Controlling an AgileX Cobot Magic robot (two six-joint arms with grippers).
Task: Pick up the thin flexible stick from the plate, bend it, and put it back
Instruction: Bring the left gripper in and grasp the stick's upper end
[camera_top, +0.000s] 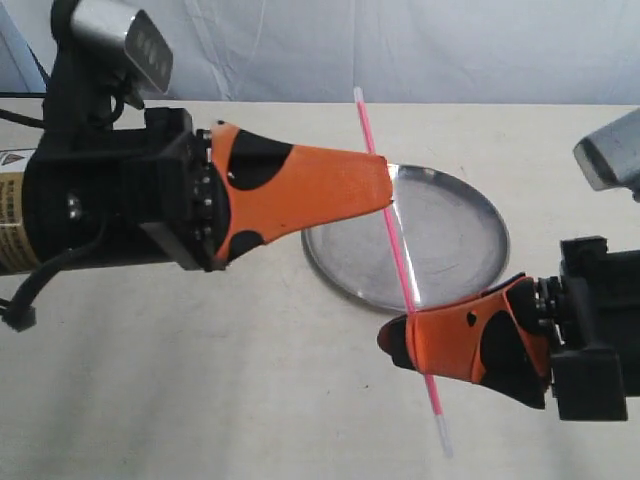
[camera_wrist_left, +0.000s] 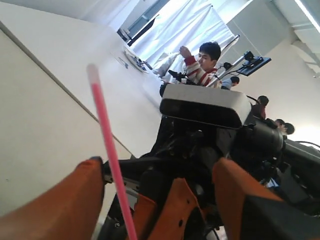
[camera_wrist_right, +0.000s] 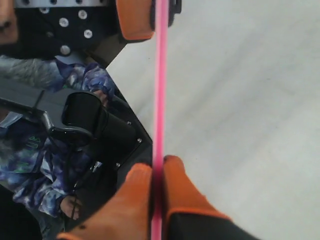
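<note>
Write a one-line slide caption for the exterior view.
Right gripper pinches the pink stick over the steel plate; open left gripper beside its upper part.

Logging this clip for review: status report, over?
Left claw open, jaws wide. Right claw shut on the thin flexible stick, which looks straight and is raised over the plate. Nothing seen in the way.

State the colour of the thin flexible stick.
The thin flexible stick is bright pink with whitish tips, clearest in the exterior view.
</note>
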